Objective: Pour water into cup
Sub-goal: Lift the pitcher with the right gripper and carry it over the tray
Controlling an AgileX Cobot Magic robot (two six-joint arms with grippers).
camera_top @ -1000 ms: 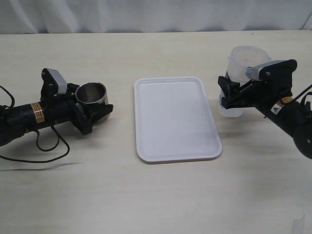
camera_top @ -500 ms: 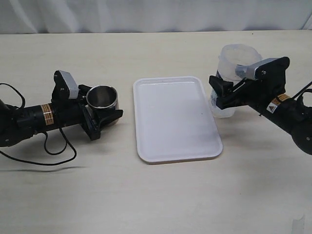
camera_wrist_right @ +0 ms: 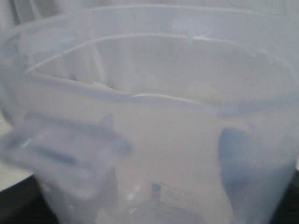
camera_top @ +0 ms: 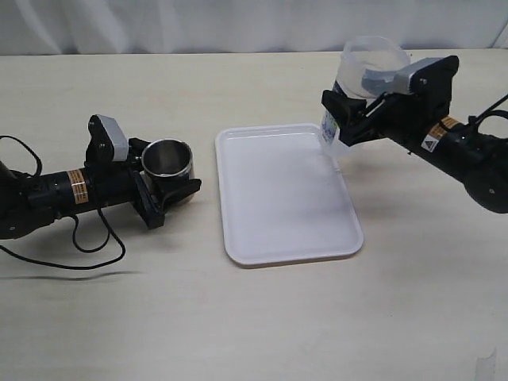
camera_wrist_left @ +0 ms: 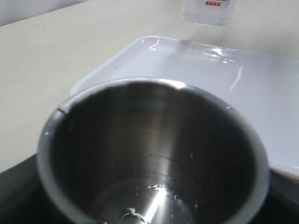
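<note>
The cup (camera_top: 168,157), short brushed steel, stands upright on the table left of the tray, with my left gripper (camera_top: 171,173) shut on its sides. In the left wrist view the cup (camera_wrist_left: 154,154) fills the frame, and a few wet glints show on its dark bottom. My right gripper (camera_top: 349,119) is shut on a translucent plastic tumbler (camera_top: 369,63) with a blue label, held in the air over the tray's far right corner. The tumbler (camera_wrist_right: 154,116) blurs the whole right wrist view. The water inside it cannot be made out.
A white rectangular tray (camera_top: 286,198) lies in the middle of the table between the two arms; it shows beyond the cup as the tray (camera_wrist_left: 224,79) in the left wrist view. A black cable (camera_top: 79,254) loops on the table by the left arm.
The right gripper has lifted the tumbler off the table and carried it left, up over the tray's corner. The left gripper first slid the cup a little toward the tray, then stayed still.
</note>
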